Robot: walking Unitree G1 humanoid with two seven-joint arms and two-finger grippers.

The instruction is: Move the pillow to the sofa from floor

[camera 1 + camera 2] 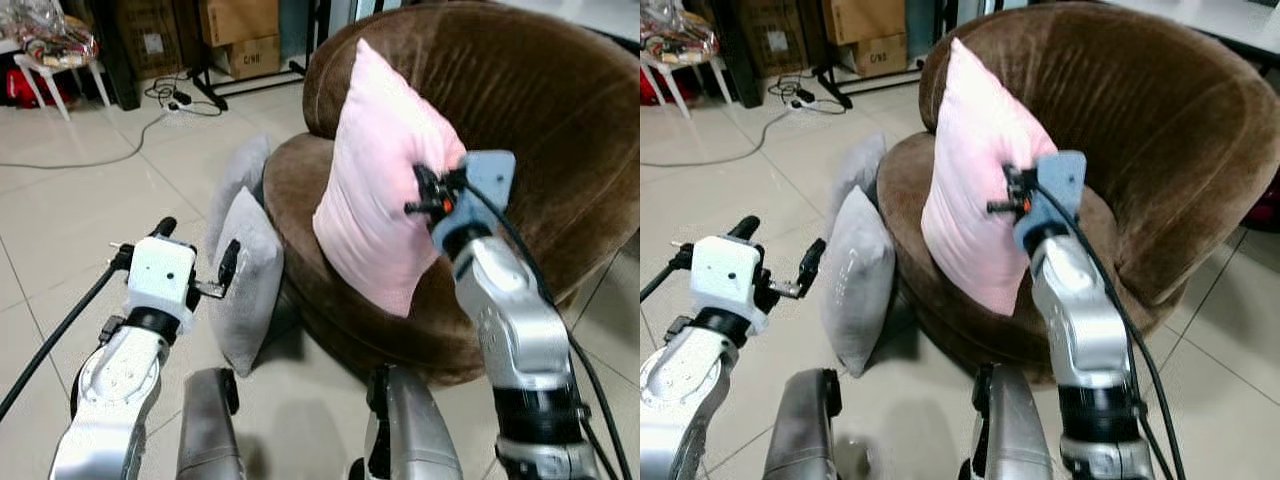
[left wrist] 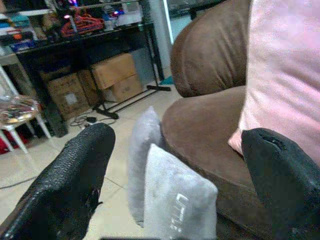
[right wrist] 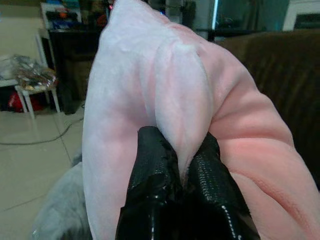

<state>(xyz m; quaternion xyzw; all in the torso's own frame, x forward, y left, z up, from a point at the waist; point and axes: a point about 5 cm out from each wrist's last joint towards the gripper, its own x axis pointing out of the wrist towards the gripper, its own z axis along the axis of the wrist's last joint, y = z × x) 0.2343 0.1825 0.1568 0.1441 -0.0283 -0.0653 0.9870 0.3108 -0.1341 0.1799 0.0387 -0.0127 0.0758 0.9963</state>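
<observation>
A pink pillow [image 1: 375, 180] stands upright on the front of the round brown sofa's seat [image 1: 290, 175]. My right gripper [image 3: 182, 172] is shut on a fold of the pink pillow's edge [image 3: 177, 100], its wrist [image 1: 470, 190] at the pillow's right side. Two grey pillows [image 1: 245, 275] lean against the sofa's front on the floor. My left gripper [image 1: 195, 255] hovers open just left of the nearer grey pillow [image 2: 175, 200], with nothing between its fingers [image 2: 70, 185].
The brown sofa's high back [image 1: 520, 90] curves behind the pillow. White tiled floor [image 1: 80, 210] lies open to the left. Cardboard boxes [image 1: 240, 35], cables [image 1: 175, 100] and a white stool [image 1: 55, 60] stand at the back left.
</observation>
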